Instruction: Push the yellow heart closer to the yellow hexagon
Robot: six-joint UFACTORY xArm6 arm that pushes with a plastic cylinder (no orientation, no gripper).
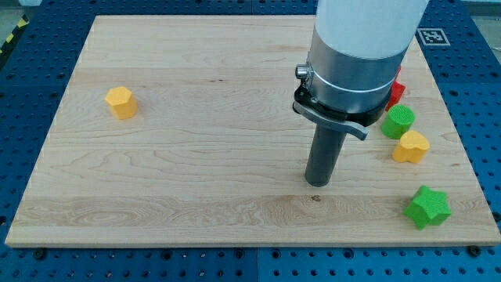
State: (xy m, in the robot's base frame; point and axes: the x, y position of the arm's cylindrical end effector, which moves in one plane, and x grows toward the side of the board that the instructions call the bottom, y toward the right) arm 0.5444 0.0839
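Observation:
The yellow heart (411, 146) lies near the board's right edge, just below a green round block (398, 121). The yellow hexagon (121, 102) lies far off at the view's left. My tip (317, 182) rests on the board at centre right, about a hand's width to the left of the yellow heart and slightly lower in the view. It touches no block.
A green star (427, 207) sits at the lower right. A red block (395, 90) shows partly behind the arm's body, above the green round block. The wooden board (203, 172) lies on a blue perforated table.

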